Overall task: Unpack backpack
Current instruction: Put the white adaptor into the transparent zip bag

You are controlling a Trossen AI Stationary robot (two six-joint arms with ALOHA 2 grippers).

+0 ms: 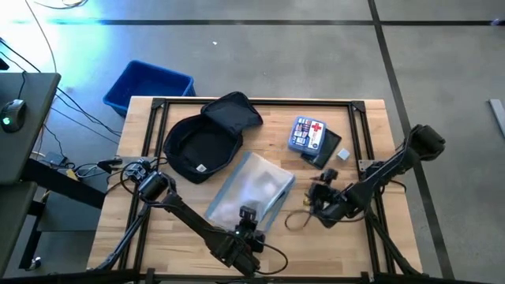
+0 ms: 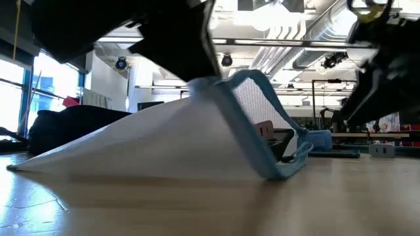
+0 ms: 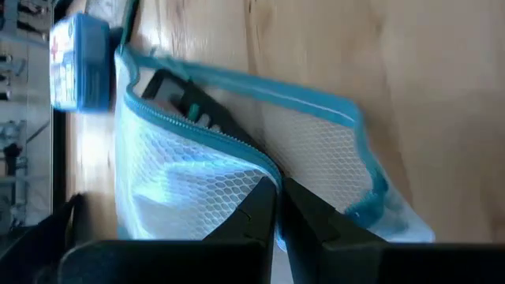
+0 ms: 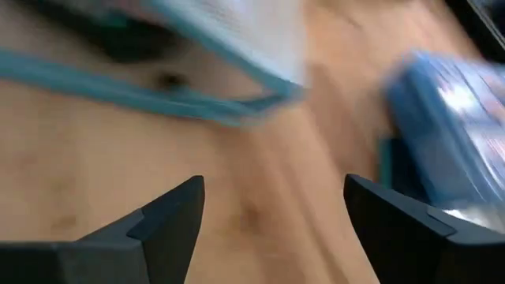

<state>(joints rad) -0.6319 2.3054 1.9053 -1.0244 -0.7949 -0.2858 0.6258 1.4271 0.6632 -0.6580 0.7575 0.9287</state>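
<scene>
From above, the backpack [image 1: 207, 140] lies unzipped on the far left part of the table [image 1: 371, 248], its dark lining showing and its flap folded back. Near it, toward the front, lies a pale mesh pouch [image 1: 254, 192] with a blue zip edge. The left gripper [image 1: 247, 222] sits at the pouch's near edge, while the right gripper [image 1: 322, 199] hangs over bare wood just right of the pouch. Behind the right gripper lie a first-aid kit [image 1: 308, 133], touching a black case [image 1: 324, 150], and a small pale block [image 1: 344, 155]. A blue bin [image 1: 148, 85] stands on the floor beyond the table's far left corner. In the low view the pouch [image 2: 197, 134] is tilted, one edge lifted off the wood where the left gripper [image 2: 197, 72] pinches it from above; the backpack [image 2: 72, 124] is a dark mound behind on the left, and the right gripper [image 2: 380, 59] hangs on the right. In the left wrist view the left gripper [image 3: 278, 207] has its fingers [image 3: 251, 217] pressed together on the mesh of the pouch [image 3: 197, 173], with the kit [image 3: 79, 63] beyond it. In the right wrist view the right gripper [image 4: 272, 213] has its fingers [image 4: 170, 213] spread wide with nothing between them, above bare wood, the pouch's blue edge [image 4: 158, 95] and the kit [image 4: 450, 126] ahead.
</scene>
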